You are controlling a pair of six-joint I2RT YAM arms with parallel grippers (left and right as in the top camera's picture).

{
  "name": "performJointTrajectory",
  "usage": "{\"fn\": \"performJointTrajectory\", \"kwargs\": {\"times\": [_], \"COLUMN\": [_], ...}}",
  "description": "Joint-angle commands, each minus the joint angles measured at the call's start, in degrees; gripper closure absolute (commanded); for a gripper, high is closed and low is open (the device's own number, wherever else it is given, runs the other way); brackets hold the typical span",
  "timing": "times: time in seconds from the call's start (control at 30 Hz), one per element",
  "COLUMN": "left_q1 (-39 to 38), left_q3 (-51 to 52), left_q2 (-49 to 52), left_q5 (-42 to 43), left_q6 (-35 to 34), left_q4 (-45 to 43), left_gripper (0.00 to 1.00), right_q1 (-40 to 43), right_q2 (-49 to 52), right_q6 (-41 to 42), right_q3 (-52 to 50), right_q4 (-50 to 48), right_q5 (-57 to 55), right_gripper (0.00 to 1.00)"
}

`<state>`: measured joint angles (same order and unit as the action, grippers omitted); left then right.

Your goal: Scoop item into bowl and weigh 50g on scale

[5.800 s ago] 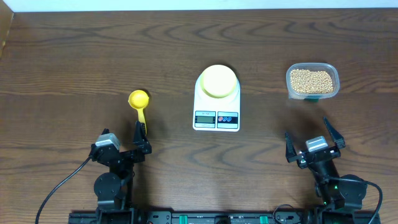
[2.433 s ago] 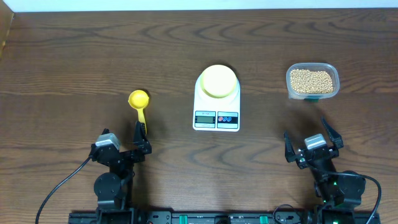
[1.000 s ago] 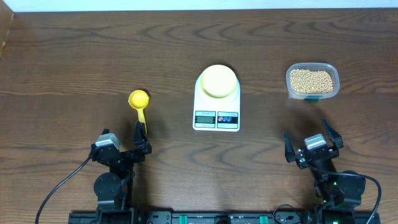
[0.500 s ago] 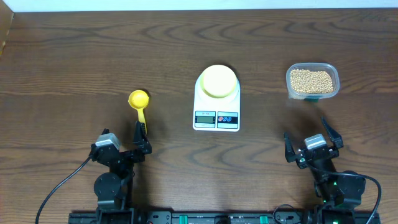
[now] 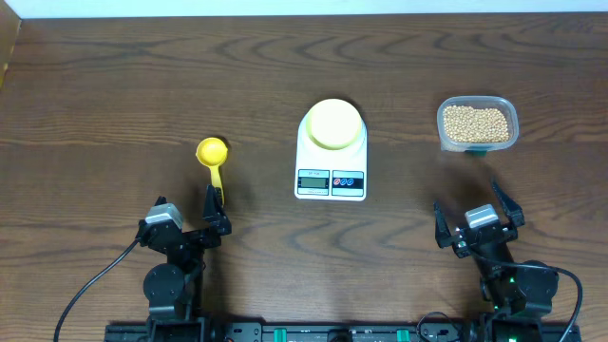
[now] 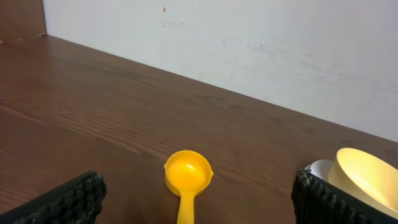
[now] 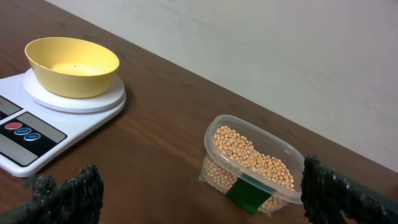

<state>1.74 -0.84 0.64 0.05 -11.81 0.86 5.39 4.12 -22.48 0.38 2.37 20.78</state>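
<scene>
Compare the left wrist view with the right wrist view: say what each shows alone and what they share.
Left wrist only: the yellow scoop, lying empty on the table. Right wrist only: the clear tub of beans, plus the buttons on the scale. Both: the pale-yellow bowl sitting on the scale, the wooden table and the white wall behind.

This place looks like a robotics lab bench. A dark wood-grain surface (image 5: 114, 95) stands against a plain white wall (image 6: 249, 50) at 12 o'clock. The left arm (image 5: 176, 239) at 7 o'clock and the right arm (image 5: 496, 249) at 5 o'clock sit on a black mounting rail (image 5: 332, 333), with a cable (image 5: 95, 277) beside. A white scale (image 5: 331, 176) lies at the centre, and a clear tub (image 7: 249, 194) of beans (image 5: 475, 122) at 2 o'clock.
</scene>
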Motion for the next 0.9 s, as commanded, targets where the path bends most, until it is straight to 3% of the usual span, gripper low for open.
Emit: {"fn": "performJointTrajectory", "kwargs": {"times": [0.0, 0.57, 0.73, 0.87], "left_q1": [0.2, 0.2, 0.2, 0.2], "left_q3": [0.6, 0.6, -0.2, -2.9], "left_q2": [0.0, 0.0, 0.0, 0.8], "left_q5": [-1.5, -1.2, 6.1, 6.4], "left_q6": [1.2, 1.6, 1.6, 1.4], "left_q4": [1.3, -0.2, 1.1, 5.8], "left_gripper": [0.02, 0.02, 0.03, 0.02], "right_q1": [0.2, 0.2, 0.2, 0.2], "right_q2": [0.0, 0.0, 0.0, 0.0], "right_q6": [-0.3, -0.3, -0.3, -0.3], "right_q3": [-0.1, -0.1, -0.1, -0.1], "right_q4": [0.3, 0.3, 0.3, 0.3], "right_q5": [-0.3, -0.3, -0.3, -0.3], "right_gripper": [0.01, 0.01, 0.01, 0.01]}}
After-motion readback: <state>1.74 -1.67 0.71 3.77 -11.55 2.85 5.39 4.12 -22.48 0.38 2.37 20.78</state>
